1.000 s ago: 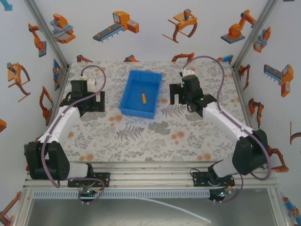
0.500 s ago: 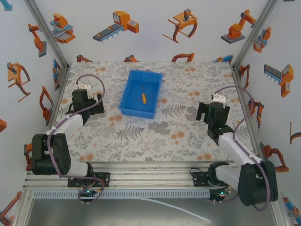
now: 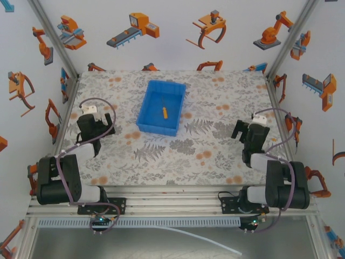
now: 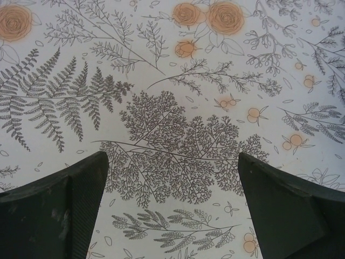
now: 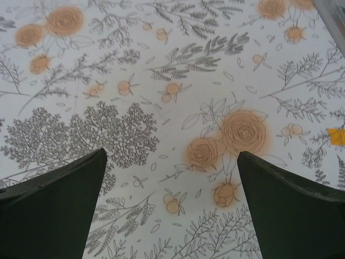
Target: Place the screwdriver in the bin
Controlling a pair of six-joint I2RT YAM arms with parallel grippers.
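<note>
While both arms sit folded close to their bases, we log the screwdriver (image 3: 163,113) lying flat on the floor of the bin (image 3: 152,120). It is a short yellow-orange sliver, roughly in line with the bin's long sides and a little nearer the right wall than the left. At this size we cannot tell which end is the shaft.

The bin is bright blue and rectangular, and it stands on the far middle of the table (image 3: 210,102), turned slightly off square. Both grippers are well apart from it.

Left gripper (image 3: 98,123): low over the table's left side, near the edge. In the left wrist view, the left gripper (image 4: 172,156) has its 2 dark fingers (image 4: 59,210) spread wide, with nothing between them but fern and rose print. It holds nothing.

Right gripper (image 3: 247,129): low over the table's right side, with its arm doubled back toward the base. In the right wrist view, the right gripper (image 5: 171,152) shows the same wide gap. Its fingers (image 5: 48,205) frame bare floral cloth and it holds nothing.

A purple cable loops over each wrist. The walls (image 3: 172,48) around the table are white and carry orange robot-arm stickers.
</note>
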